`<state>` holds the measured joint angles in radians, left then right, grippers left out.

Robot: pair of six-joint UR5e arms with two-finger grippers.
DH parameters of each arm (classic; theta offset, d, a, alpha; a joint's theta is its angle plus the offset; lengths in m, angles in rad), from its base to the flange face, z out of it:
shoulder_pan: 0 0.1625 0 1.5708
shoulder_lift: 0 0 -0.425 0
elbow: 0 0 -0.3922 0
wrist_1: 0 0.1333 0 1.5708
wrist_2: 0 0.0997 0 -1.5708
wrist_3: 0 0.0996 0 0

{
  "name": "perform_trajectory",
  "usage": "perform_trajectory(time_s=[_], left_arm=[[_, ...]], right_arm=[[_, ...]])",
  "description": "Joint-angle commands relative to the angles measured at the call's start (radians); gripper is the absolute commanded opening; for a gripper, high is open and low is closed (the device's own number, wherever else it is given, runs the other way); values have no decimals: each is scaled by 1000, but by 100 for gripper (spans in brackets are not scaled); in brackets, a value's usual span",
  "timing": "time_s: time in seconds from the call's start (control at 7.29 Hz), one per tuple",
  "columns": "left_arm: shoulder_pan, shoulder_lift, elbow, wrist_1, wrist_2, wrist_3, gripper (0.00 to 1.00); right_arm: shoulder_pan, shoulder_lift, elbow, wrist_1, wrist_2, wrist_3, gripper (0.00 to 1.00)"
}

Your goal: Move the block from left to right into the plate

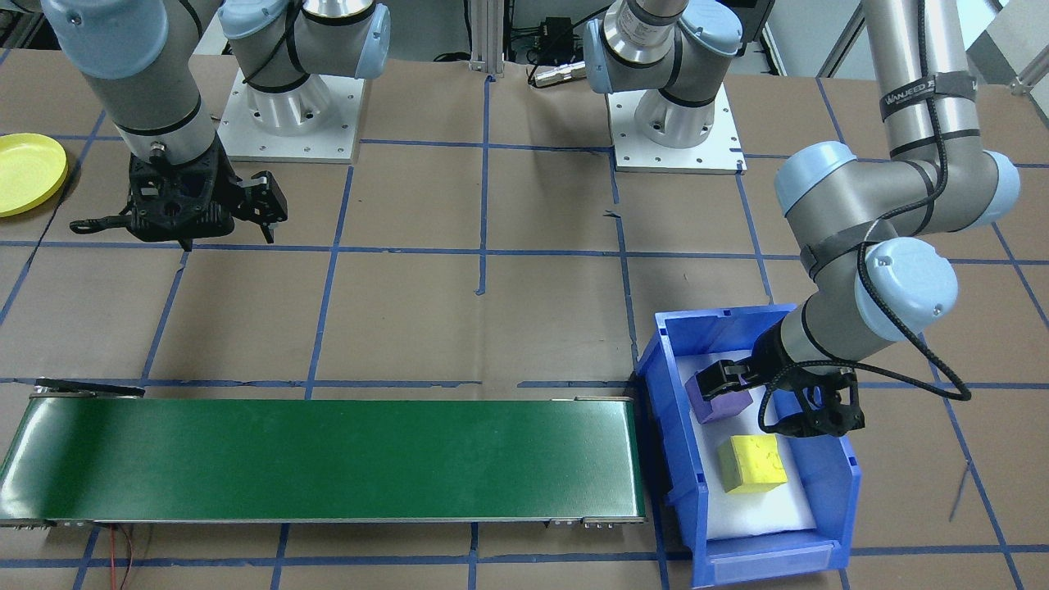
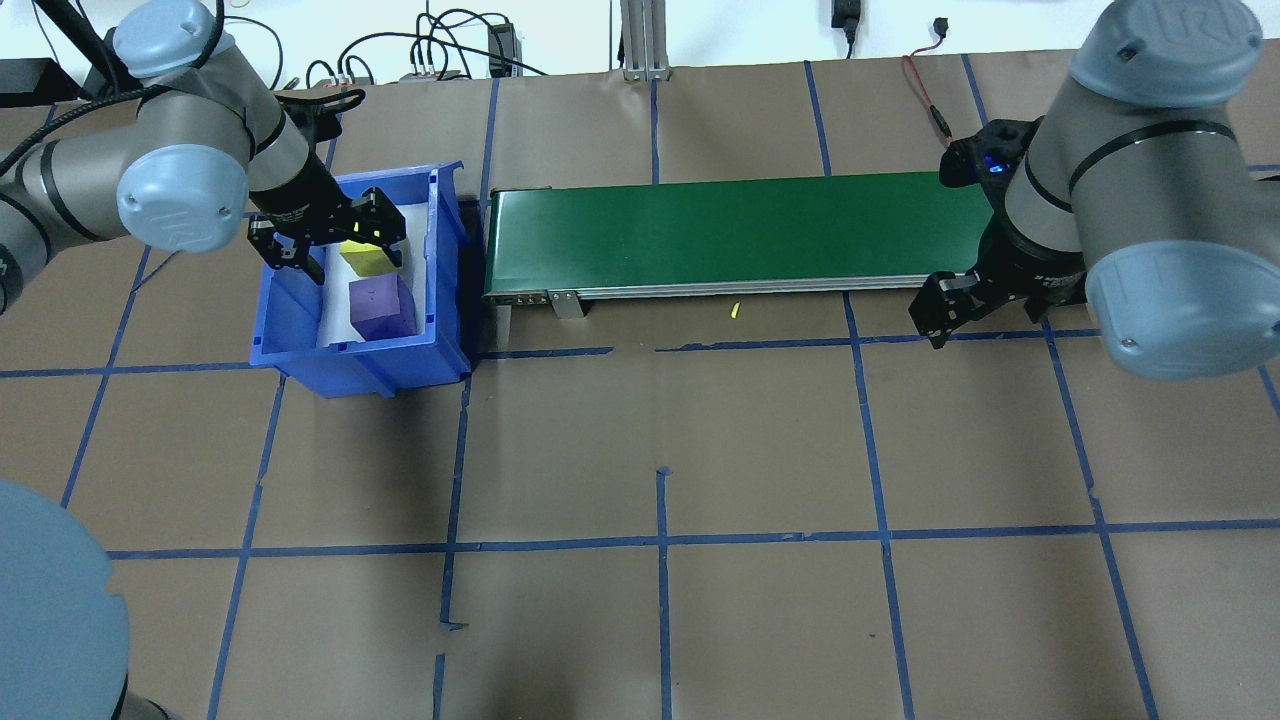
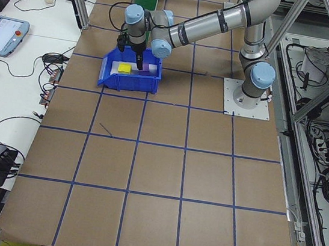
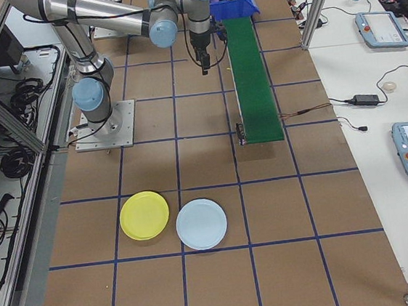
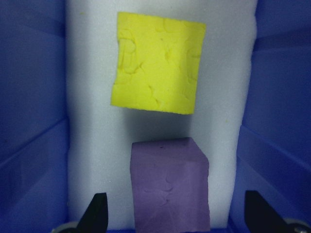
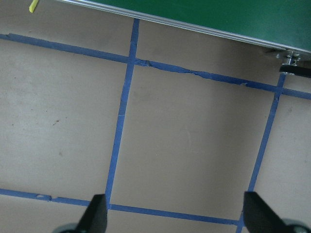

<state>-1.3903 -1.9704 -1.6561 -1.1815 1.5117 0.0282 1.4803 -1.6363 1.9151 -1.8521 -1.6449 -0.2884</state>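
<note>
A purple block (image 5: 170, 189) and a yellow block (image 5: 158, 68) lie on white foam inside a blue bin (image 1: 656, 393). My left gripper (image 5: 176, 218) hangs open in the bin. Its fingers straddle the purple block (image 1: 721, 397) with a gap on each side. The yellow block (image 1: 751, 463) lies just beyond it, untouched. The yellow plate (image 1: 29, 172) rests on the table at the far end on my right side and holds nothing. My right gripper (image 1: 184, 225) is open and holds nothing, hovering over bare table beside the end of the conveyor.
A long green conveyor belt (image 2: 730, 230) runs from the bin (image 2: 440, 260) toward my right arm. A pale blue plate (image 4: 201, 224) sits next to the yellow plate (image 4: 144, 215). Blue tape lines grid the brown table. Operator desks with tablets flank the table's far side.
</note>
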Motion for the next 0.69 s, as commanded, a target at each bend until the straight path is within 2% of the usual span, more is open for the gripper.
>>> perform_trajectory(time_s=[0.0, 0.14, 0.27, 0.41, 0.55], left_arm=[[1, -41, -26, 16, 2, 9, 93], [1, -42, -37, 17, -1, 28, 63], [1, -42, -22, 16, 4, 33, 22], [1, -21, -5, 10, 5, 24, 22], [1, 1, 40, -31, 5, 15, 26]], right_arm=[[0, 1, -1, 1, -4, 0, 100], [0, 1, -1, -1, -4, 2, 100], [0, 1, -1, 1, -4, 2, 100], [0, 1, -1, -1, -6, 2, 100], [0, 1, -1, -1, -6, 2, 100]])
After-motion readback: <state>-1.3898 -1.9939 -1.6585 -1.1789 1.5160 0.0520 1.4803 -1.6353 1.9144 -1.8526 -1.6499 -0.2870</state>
